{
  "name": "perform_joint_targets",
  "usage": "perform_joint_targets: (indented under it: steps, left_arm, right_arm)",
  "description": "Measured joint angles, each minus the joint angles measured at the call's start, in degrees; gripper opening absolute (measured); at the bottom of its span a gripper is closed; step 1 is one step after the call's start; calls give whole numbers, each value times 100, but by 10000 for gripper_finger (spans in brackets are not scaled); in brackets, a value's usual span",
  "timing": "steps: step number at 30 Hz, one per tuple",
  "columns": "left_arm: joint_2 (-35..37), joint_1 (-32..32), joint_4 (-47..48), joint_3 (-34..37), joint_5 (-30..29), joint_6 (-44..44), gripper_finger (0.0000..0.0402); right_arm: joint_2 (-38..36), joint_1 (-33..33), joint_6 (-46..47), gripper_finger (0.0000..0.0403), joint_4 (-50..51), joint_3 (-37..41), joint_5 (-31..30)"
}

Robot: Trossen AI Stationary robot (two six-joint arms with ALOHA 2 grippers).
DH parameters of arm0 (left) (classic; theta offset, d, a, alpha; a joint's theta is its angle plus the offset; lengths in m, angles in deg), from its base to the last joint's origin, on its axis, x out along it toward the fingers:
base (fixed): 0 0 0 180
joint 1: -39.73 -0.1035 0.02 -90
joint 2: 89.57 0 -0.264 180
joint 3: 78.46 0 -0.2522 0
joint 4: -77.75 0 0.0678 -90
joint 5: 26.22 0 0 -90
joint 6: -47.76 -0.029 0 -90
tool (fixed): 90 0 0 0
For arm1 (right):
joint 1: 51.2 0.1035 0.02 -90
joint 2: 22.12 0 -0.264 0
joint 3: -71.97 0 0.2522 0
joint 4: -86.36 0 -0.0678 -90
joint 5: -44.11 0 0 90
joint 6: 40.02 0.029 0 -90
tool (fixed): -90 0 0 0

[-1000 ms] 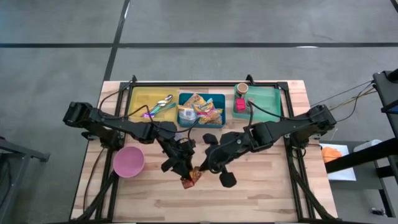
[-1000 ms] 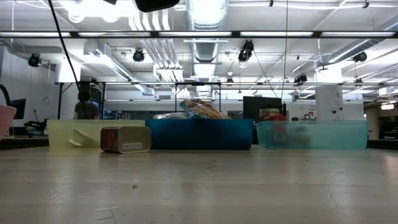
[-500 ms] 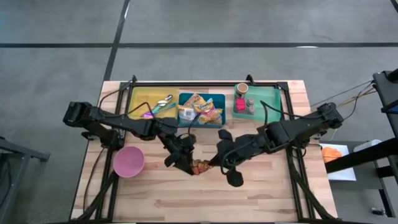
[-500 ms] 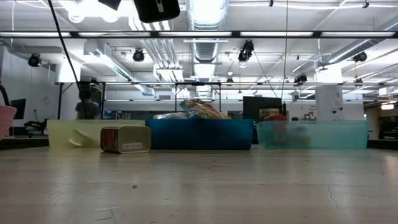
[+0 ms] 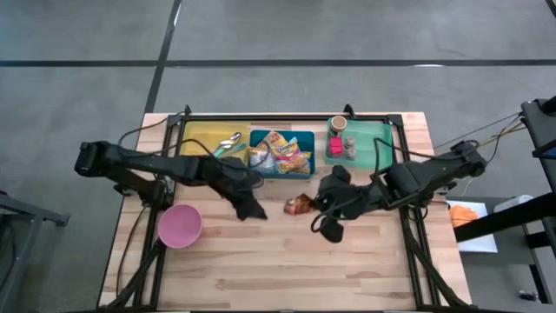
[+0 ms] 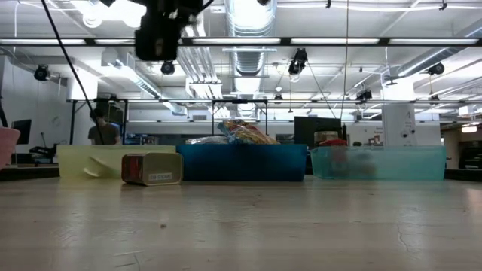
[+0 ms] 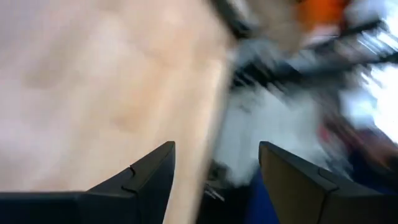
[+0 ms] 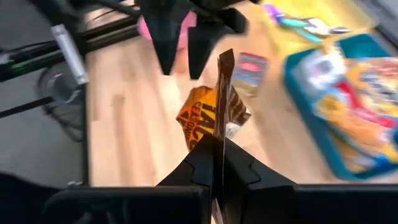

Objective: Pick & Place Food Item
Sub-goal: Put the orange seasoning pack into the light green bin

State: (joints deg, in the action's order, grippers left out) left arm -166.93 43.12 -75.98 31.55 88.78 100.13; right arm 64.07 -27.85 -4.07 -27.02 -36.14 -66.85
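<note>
Both arms have drawn apart since a second ago, and the snack packet [image 5: 300,204] has passed from between them to the right gripper [image 5: 306,207] alone, carried up toward the bins. Its fingers are pinched tight on the packet's edge, holding it above the wooden table [image 5: 365,261] just short of the blue bin [image 5: 282,172]. Just beside it, the left gripper [image 5: 253,210] hangs with fingers apart and nothing between them. Nearby sits a pink bowl [image 5: 180,226]; farther back, yellow bin [image 5: 195,139] and green bin [image 5: 373,139] flank the blue.
</note>
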Motion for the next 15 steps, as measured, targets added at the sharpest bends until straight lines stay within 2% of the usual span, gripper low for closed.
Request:
perform_joint_targets:
  steps: [4, 8, 10, 15]
  left_arm:
    - [256, 60, 837, 31, -1537, 576, 237]
    - [413, 101, 789, 211, -2614, 1484, 237]
    - [418, 113, 613, 302, -2927, 2129, 237]
    - [365, 149, 256, 548, -3188, 3513, 237]
  right_arm:
    - [-258, -68, 105, 7, 411, 0, -451]
    - [-560, -264, 461, 7, 984, 0, -800]
    - [-675, -367, 664, 7, 1289, 2, -928]
    - [-926, -581, 803, 7, 1665, 7, -1072]
